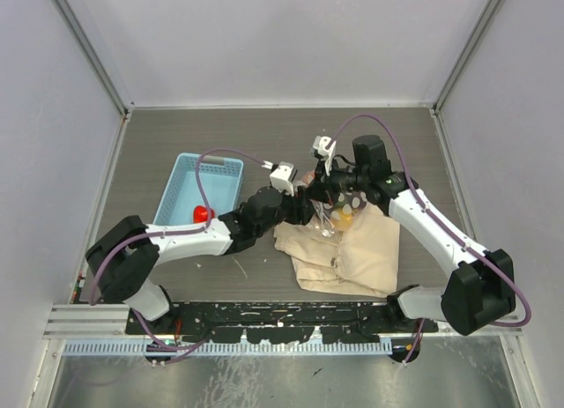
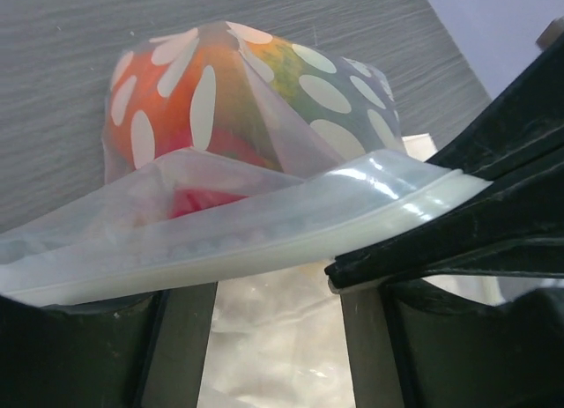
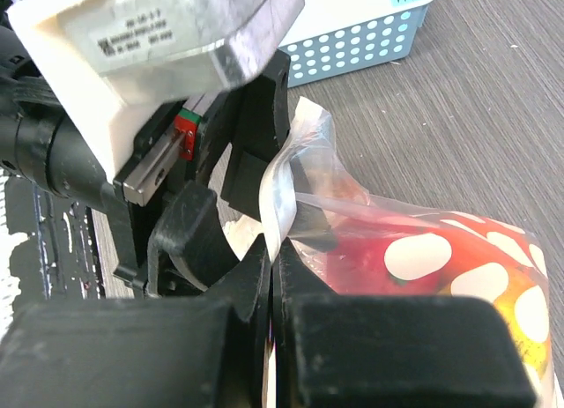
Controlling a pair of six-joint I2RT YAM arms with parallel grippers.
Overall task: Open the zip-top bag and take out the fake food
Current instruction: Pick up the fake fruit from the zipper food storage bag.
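One zip-top bag (image 1: 342, 212) is held mid-table, fake food (image 2: 167, 108) inside, the pieces too merged to count. The right gripper (image 1: 333, 195) pinches the zip strip (image 2: 264, 236). The left gripper (image 1: 306, 204), jaws slightly apart, has that strip lying across it. One basket (image 1: 181, 188) at nine o'clock holds one red piece (image 1: 202, 214) — one cloth bag (image 1: 352, 258) lies at six.

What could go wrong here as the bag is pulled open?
1. The right tool pinches only the thin lip of the zip-top bag; it may slip free.
2. The left tool sits very close, so they could collide.
3. The fake food might tumble out and roll.
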